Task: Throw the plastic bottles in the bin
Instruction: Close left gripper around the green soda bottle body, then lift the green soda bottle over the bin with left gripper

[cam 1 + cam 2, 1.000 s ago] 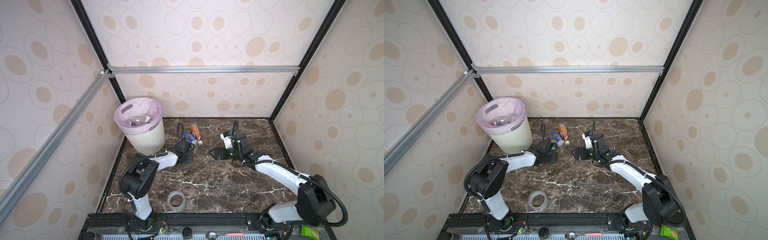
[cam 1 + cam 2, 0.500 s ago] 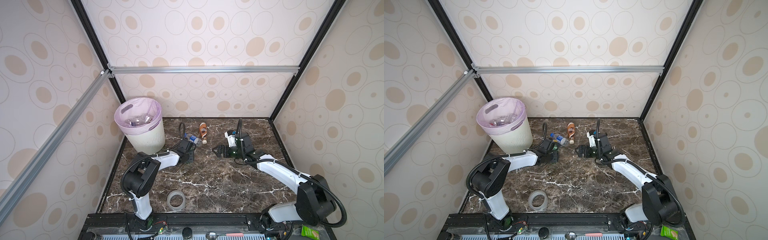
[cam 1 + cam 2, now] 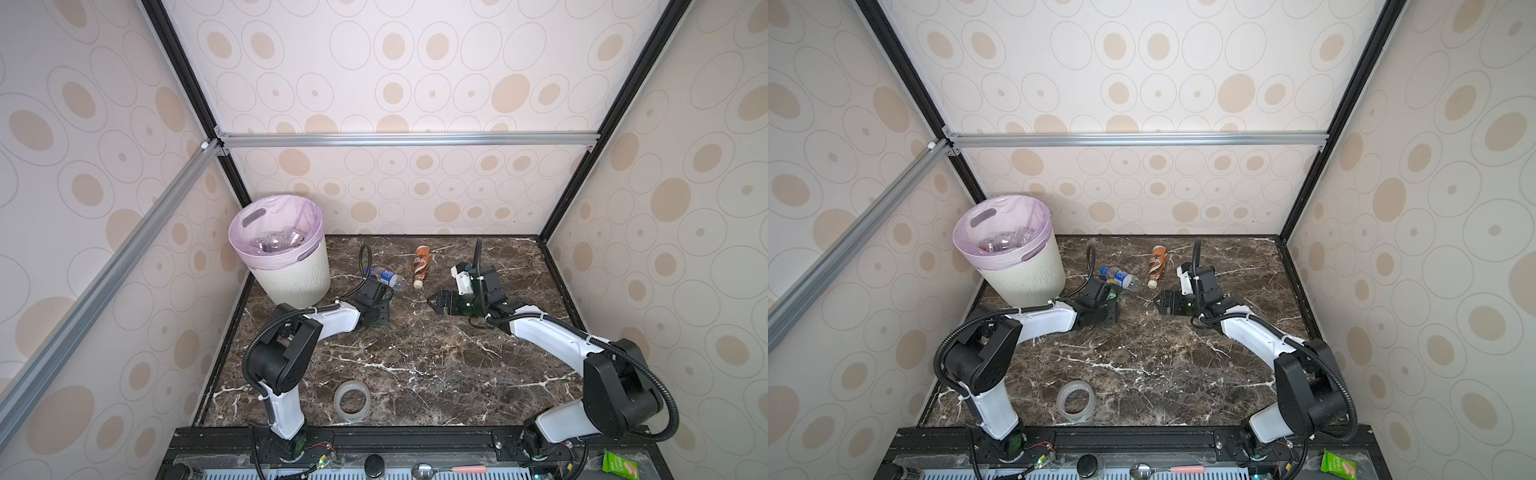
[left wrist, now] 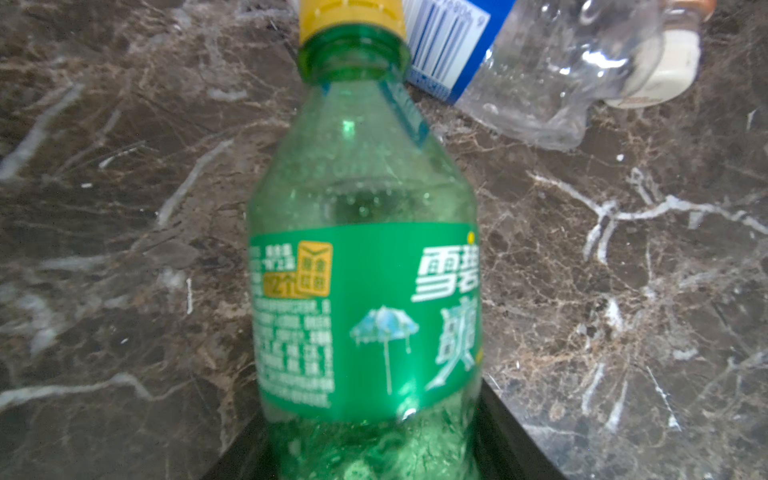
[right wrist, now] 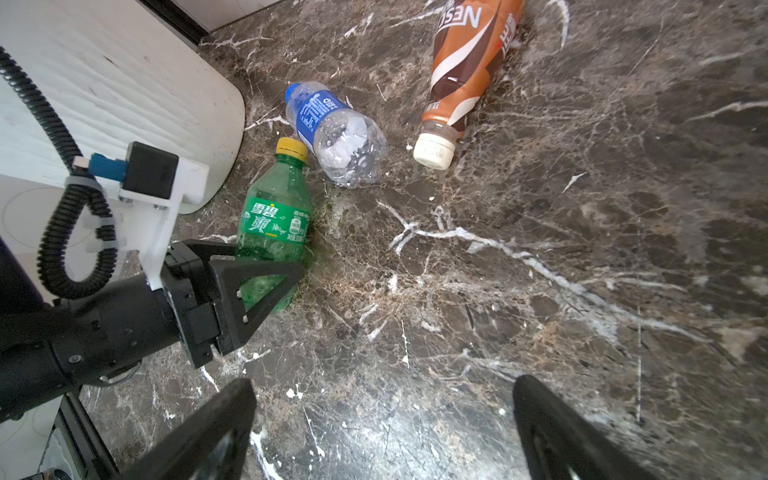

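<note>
Now grips green bottle (image 5: 276, 216) near its base with left gripper (image 5: 270, 266), long axis straight out, cap away; needs lifting leftward to bin (image 3: 291, 278) just beside. With right gripper (image 5: 382, 384) spread, empty, facing brown bottle (image 5: 465, 70).

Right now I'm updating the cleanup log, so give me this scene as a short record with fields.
left gripper: closed around the base end of the green bottle, low at the table
right gripper: open, empty, facing the loose bottles
loose on table: blue-label bottle and brown bottle, both lying down, apart
bin: upright, far left, pink-lined, holding discarded bottles
other: tape ring near the front edge
</note>
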Robot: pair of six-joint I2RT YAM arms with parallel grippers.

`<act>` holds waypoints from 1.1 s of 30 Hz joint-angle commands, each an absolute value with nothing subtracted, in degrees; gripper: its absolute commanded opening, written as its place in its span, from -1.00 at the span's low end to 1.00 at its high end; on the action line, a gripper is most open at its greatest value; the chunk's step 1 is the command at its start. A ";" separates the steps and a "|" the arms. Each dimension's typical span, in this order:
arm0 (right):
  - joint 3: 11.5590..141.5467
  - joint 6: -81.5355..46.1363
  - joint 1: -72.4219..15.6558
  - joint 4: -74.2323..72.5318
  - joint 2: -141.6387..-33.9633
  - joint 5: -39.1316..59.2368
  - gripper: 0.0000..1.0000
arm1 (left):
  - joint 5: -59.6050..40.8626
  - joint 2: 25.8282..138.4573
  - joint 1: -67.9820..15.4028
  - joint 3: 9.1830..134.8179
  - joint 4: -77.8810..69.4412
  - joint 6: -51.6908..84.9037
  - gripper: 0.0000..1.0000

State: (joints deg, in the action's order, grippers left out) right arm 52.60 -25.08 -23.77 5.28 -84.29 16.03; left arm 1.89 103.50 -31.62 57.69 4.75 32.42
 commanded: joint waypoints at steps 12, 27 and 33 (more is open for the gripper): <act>51.84 -26.10 -22.16 4.39 -85.45 16.00 0.99 | 2.22 103.51 -32.49 56.83 5.68 31.29 0.07; 52.09 -27.70 -21.49 2.81 -87.14 18.09 1.00 | 1.41 96.32 -33.05 54.73 7.09 29.51 -0.05; 53.10 -26.96 -21.50 3.51 -87.19 18.76 0.99 | 1.24 93.50 -33.11 56.84 9.49 27.61 -0.05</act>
State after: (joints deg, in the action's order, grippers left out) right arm 52.58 -27.00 -21.76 3.57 -86.48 17.89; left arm 1.26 95.53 -32.64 54.46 7.03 29.87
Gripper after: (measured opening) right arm 0.997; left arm 0.595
